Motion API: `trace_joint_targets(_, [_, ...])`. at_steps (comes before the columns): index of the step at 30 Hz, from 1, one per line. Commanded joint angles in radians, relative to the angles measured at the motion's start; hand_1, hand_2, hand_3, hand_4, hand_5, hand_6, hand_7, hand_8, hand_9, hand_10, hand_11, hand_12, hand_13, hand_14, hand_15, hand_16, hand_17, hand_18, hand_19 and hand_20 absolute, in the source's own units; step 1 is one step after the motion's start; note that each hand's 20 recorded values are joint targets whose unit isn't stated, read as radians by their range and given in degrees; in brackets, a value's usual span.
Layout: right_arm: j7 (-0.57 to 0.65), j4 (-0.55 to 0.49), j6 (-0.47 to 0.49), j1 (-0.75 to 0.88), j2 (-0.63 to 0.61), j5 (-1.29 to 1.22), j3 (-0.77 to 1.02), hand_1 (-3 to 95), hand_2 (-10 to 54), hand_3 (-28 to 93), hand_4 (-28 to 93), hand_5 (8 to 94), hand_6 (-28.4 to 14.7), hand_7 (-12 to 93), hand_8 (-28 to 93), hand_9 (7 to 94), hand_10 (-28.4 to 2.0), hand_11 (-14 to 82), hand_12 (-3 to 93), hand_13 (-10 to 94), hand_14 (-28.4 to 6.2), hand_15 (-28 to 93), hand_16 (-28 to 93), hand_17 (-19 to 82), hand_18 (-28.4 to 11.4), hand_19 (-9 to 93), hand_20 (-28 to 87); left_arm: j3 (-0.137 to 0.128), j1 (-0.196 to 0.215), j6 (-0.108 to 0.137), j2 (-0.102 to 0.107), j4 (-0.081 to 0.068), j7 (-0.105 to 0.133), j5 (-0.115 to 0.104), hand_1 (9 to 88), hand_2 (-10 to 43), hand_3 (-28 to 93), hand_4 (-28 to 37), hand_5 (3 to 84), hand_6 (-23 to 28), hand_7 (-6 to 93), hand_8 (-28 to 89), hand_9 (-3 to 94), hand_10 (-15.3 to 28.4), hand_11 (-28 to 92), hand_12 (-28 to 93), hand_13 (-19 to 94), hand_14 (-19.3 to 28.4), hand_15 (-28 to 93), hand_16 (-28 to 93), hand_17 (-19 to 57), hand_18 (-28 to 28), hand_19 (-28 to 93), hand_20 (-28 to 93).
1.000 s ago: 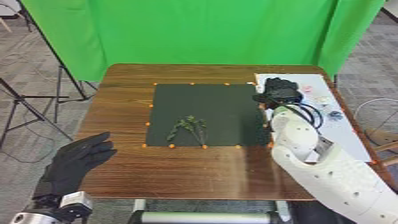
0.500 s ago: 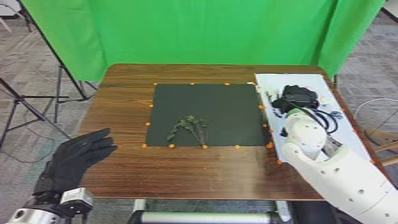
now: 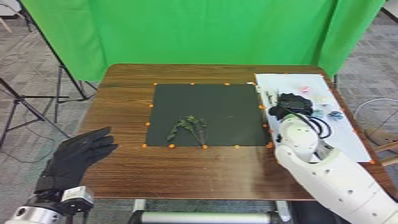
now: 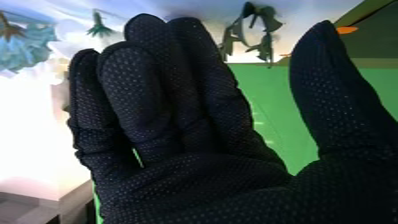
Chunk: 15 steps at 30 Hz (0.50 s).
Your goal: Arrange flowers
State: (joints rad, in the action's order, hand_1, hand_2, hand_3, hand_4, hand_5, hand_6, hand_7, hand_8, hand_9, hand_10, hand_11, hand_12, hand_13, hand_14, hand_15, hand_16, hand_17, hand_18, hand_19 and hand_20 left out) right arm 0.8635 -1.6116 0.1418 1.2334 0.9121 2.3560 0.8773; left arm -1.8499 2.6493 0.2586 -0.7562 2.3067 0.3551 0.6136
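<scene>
- Green leafy stems (image 3: 187, 125): lying on the dark rectangular mat (image 3: 209, 102), at its near edge.
- Small pink flower (image 3: 306, 89) and blue-grey flower (image 3: 335, 115): on the white rectangular board (image 3: 293, 80), right of the mat.
- Right robot hand (image 3: 292, 104): above the board; fingers extended, thumb spread wide.
- Left robot hand (image 3: 74, 157): beside the brown wooden tabletop (image 3: 178, 175); fingers extended.
- Green fabric curtain (image 3: 204, 35): behind the tabletop.

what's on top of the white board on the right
On the white board, a pink flower, a blue flower and some leaves show; whatever lies under the right hand is covered.
</scene>
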Motion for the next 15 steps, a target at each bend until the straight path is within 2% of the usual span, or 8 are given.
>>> trace_joint_targets(1, [0.005,0.051,0.01,-0.027,0.029,0.038,-0.033,24.8,2.1,75,-22,65.0,-10.5,24,-9,63.0,-24.0,42.5,21.9,58,-19.5,76,20,31,-28.4,89,8,0.006,-0.001,-0.011,-0.003,-0.004,-0.008,-0.006,26.5,6.1,82,-14.1,44.4,13.9,12.7,-8,38.3,22.0,34,9,28,28.4,56,-12,-9.6,22.1,58,15])
trace_joint_targets(5, [0.009,0.066,0.029,-0.017,0.042,0.044,-0.021,25.9,1.7,75,-22,65.5,-10.3,25,-9,63.3,-23.8,42.6,21.8,59,-19.3,76,20,31,-28.4,89,8,0.007,0.002,-0.009,-0.003,-0.004,-0.003,-0.009,26.4,6.1,82,-14.1,44.5,13.9,12.7,-8,38.2,21.9,34,9,28,28.4,56,-12,-9.6,22.0,58,15])
trace_joint_targets(8, [0.016,0.071,0.035,-0.008,0.044,0.043,-0.021,27.6,0.6,75,-22,66.7,-9.7,25,-9,64.1,-23.3,42.9,21.8,59,-18.8,76,20,32,-28.4,89,8,0.003,0.013,-0.002,0.006,-0.003,0.01,-0.017,26.4,6.0,82,-14.1,44.5,13.9,12.7,-8,38.2,21.9,34,9,28,28.4,56,-12,-9.5,22.0,58,15])
trace_joint_targets(10, [0.02,0.075,0.047,0.0,0.047,0.042,-0.016,29.1,-0.3,75,-23,67.3,-9.5,26,-9,64.7,-22.8,43.0,21.8,60,-18.4,76,20,32,-28.4,89,8,-0.001,0.018,-0.003,0.003,-0.001,0.008,-0.018,26.4,6.1,82,-14.2,44.4,13.9,12.8,-8,38.2,21.9,34,9,28,28.4,56,-12,-9.5,22.0,58,15])
trace_joint_targets(14, [0.026,0.081,0.06,0.019,0.055,0.031,-0.003,32.8,-2.3,76,-23,69.9,-8.7,27,-9,66.8,-21.4,44.1,22.2,61,-17.3,75,20,32,-28.4,90,8,-0.001,0.03,0.008,0.02,-0.001,0.027,-0.032,26.4,6.0,82,-14.2,44.4,13.8,12.8,-8,38.2,21.9,34,9,28,28.4,56,-12,-9.6,22.0,58,15])
trace_joint_targets(15, [0.029,0.082,0.059,0.023,0.053,0.032,-0.002,33.5,-2.6,76,-24,70.4,-8.4,28,-9,67.5,-21.1,44.3,22.3,62,-16.9,75,20,32,-28.4,90,8,-0.001,0.023,0.002,0.018,-0.003,0.021,-0.028,26.4,6.0,82,-14.2,44.4,13.8,12.8,-8,38.2,21.9,34,9,28,28.4,56,-12,-9.5,22.0,58,15])
